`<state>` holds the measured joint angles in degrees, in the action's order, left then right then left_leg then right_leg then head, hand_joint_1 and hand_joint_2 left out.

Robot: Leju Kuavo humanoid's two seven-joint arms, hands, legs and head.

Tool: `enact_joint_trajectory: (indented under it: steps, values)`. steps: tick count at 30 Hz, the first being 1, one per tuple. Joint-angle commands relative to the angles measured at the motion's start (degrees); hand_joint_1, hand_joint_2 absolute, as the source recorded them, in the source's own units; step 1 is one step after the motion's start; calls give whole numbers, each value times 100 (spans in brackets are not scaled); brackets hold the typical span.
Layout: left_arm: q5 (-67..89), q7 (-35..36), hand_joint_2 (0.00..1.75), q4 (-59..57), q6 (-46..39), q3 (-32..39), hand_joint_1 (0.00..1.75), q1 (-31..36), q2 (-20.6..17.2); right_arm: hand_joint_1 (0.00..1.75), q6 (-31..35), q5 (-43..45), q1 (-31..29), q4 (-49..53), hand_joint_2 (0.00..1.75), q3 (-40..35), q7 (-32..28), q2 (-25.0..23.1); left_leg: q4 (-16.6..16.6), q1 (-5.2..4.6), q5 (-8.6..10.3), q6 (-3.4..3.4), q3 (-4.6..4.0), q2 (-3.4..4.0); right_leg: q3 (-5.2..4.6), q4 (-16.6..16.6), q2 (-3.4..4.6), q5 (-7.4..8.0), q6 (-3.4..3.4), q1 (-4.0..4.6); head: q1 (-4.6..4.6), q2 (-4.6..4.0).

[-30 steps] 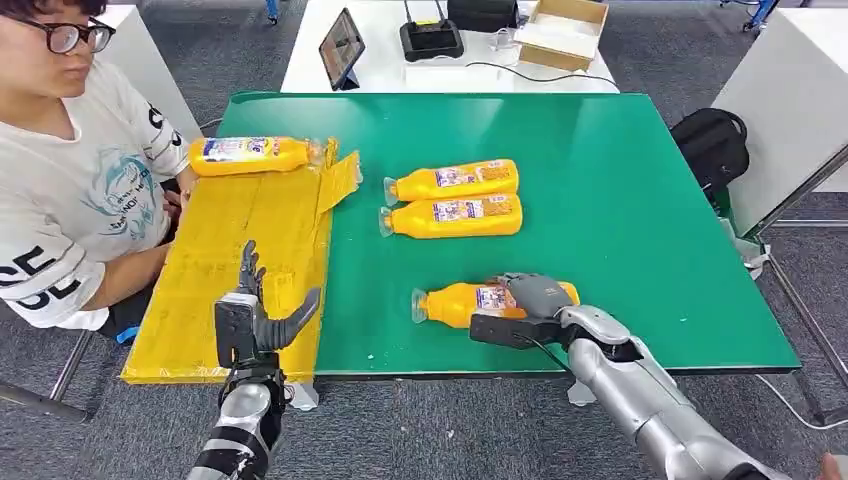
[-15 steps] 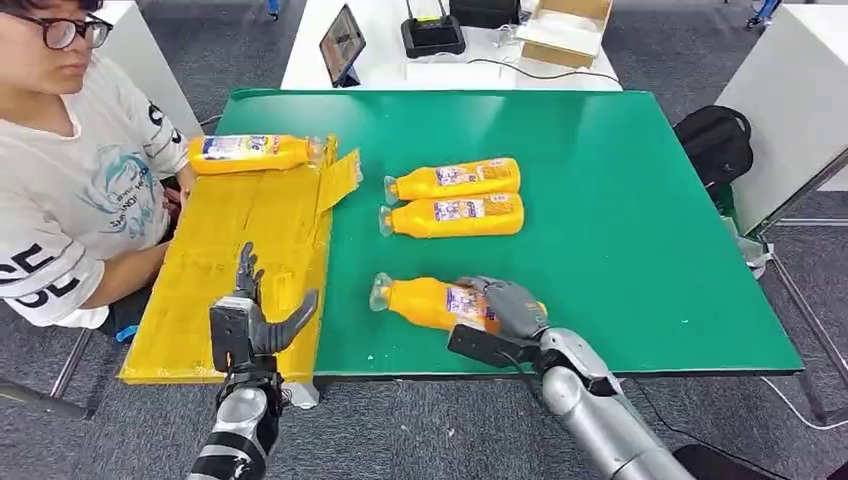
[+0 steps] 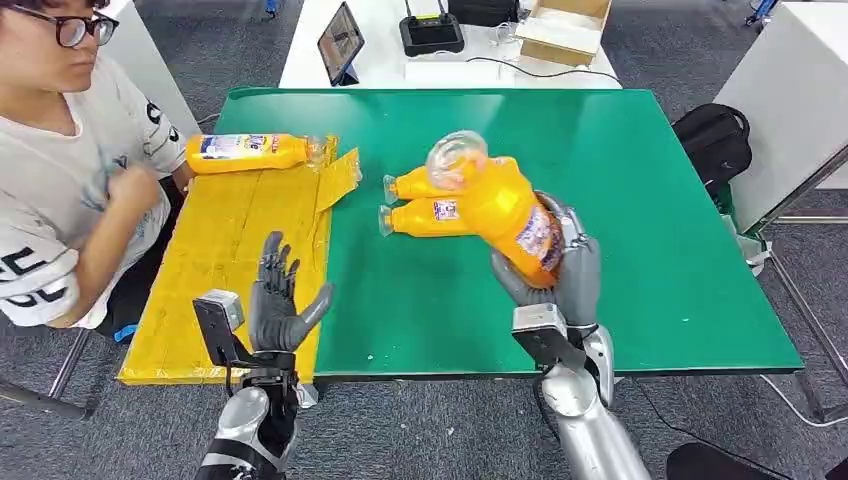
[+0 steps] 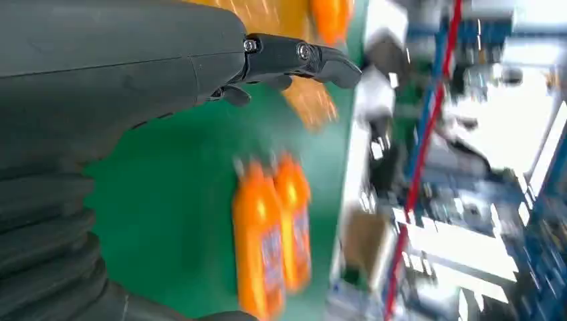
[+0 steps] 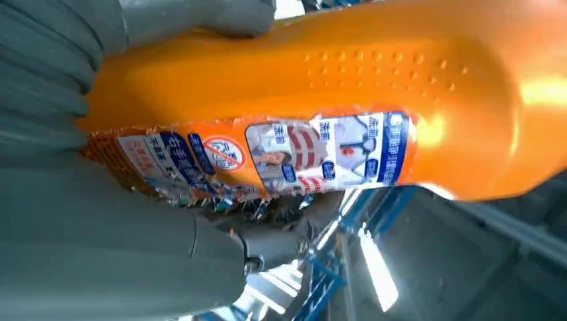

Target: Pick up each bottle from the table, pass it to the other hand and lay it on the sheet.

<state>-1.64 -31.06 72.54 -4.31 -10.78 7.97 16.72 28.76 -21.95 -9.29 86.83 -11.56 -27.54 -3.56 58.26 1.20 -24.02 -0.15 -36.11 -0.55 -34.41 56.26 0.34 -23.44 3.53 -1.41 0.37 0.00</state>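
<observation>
Orange bottle — clear cap, blue-and-white label — tilted.

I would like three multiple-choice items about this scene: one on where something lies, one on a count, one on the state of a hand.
1. Where does the bottle nearest the person lie?
A. at the far end of the yellow sheet
B. on the white table behind
C. on the floor

2. How many orange bottles lie side by side on the green table?
A. none
B. two
C. four

3. What is the left hand doing?
A. gripping a bottle
B. pressing on the sheet
C. holding nothing, fingers apart

Answers:
1 A: the bottle rests on the far end of the yellow sheet.
2 B: the pair of bottles lies together on the green table, while the right hand holds a third bottle lifted above the table.
3 C: the left hand is raised with spread fingers, holding nothing.
</observation>
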Motion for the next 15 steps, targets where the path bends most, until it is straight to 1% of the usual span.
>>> enact_joint_trajectory:
  steps: [1,3,5,6,7,8,9,10,11,12,13,14,15]
  values:
    - [-112,84,175,266,63,-421,0,-30,-175,175,3,65,73,135,175,382,-93,-266,-3,1,-8,5,25,6,22,-1,-2,-8,-20,5,2,0]
    - [-112,84,175,266,63,-421,0,-30,-175,175,3,65,73,135,175,382,-93,-266,-4,1,-10,6,31,6,29,-2,-3,-10,-25,7,0,0]
    - [-112,84,175,266,63,-421,0,-30,-175,175,3,65,73,135,175,382,-93,-266,-3,-1,-3,4,13,5,11,-1,1,-3,-11,2,2,0]
    - [-112,84,175,266,63,-421,0,-30,-175,175,3,65,73,135,175,382,-93,-266,-4,1,-7,6,24,10,22,-3,3,-6,-17,5,0,0]
    - [-306,174,175,255,297,-478,0,-27,-201,175,-57,87,87,91,175,379,-113,-276,-4,0,-7,6,22,11,18,-2,4,-5,-16,4,0,0]
    - [-386,216,175,303,404,-544,0,-58,-215,175,-126,103,130,22,175,362,-137,-292,-3,1,-2,4,11,5,10,-3,0,-2,-10,4,2,0]
    - [-517,295,175,371,589,-666,0,-100,-238,175,-273,152,198,-95,175,317,-229,-325,-5,2,-9,7,30,7,29,-6,-1,-9,-18,7,0,0]
    - [-647,356,175,415,735,-750,0,-123,-248,175,-362,203,246,-168,175,272,-327,-370,-7,1,-5,6,25,4,24,-6,-2,-6,-14,4,0,0]
    - [-833,416,175,482,990,-867,0,-141,-280,175,-596,283,292,-276,175,155,-365,-390,-6,2,-2,4,17,4,17,-6,-1,-3,-10,4,0,0]
    - [-895,446,175,586,1105,-987,0,-177,-303,175,-717,306,340,-458,175,40,-422,-471,-10,2,-8,6,32,7,31,-10,0,-7,-17,6,0,0]
    - [-933,459,175,651,1145,-1052,0,-196,-314,175,-809,326,353,-615,175,-58,-468,-509,-7,4,-4,3,18,8,18,-8,4,-2,-11,7,0,0]
    - [-987,466,175,701,1229,-1127,0,-203,-330,175,-846,311,365,-777,175,-140,-507,-556,-11,3,-10,5,35,14,33,-11,7,-7,-18,8,0,0]
    - [-1053,496,175,730,1327,-1210,0,-197,-354,175,-972,316,354,-999,175,-284,-552,-588,-7,4,-5,2,18,13,18,-8,8,-2,-12,7,-2,0]
